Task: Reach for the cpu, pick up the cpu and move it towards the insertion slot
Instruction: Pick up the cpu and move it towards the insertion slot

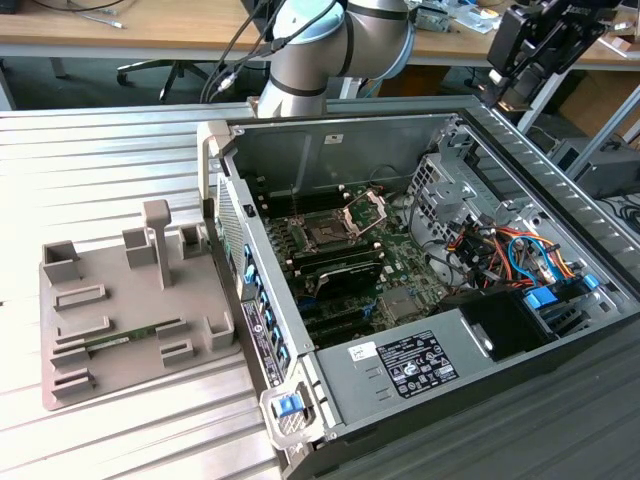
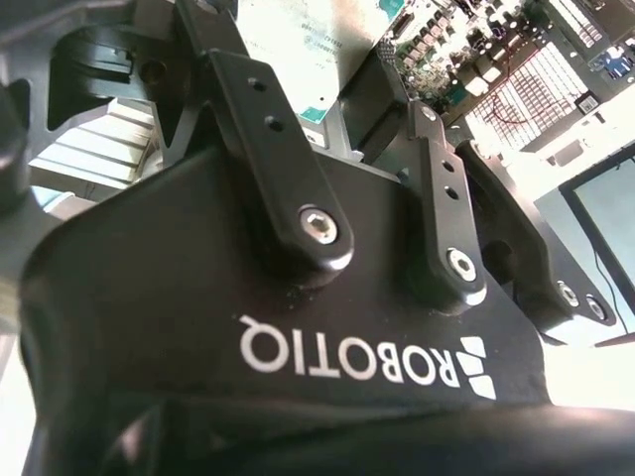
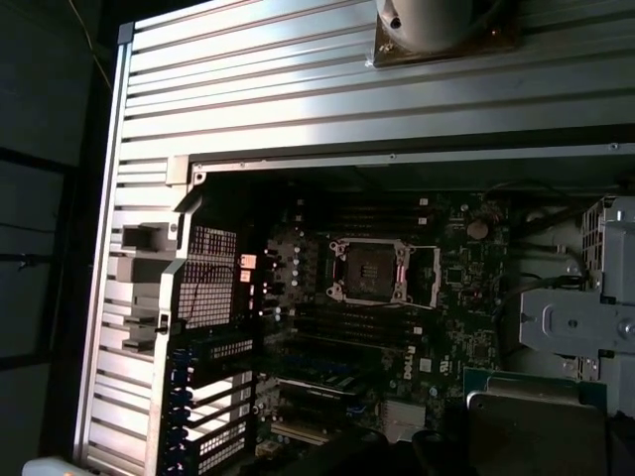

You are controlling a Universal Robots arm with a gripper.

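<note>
The cpu is held between my finger pads. The insertion slot [image 1: 325, 235] is a dark square socket on the green board inside the open computer case, with its silver hinged frame [image 1: 365, 211] lifted behind it. In the first wrist view the insertion slot [image 3: 365, 271] lies far below the camera, near the middle of the board. My gripper [image 1: 515, 75] hangs high above the case's far corner, at the exterior view's right, well apart from the socket. The second wrist view shows the gripper's black body [image 2: 298, 297] and link bars close up.
A grey moulded holder [image 1: 130, 300] lies on the ribbed metal table at the exterior view's left, with a green memory stick [image 1: 120, 340] in it. The case [image 1: 300, 400] has tall walls, a drive cage [image 1: 440, 190] and coloured cables [image 1: 520, 250]. The arm's base [image 1: 310, 50] stands behind it.
</note>
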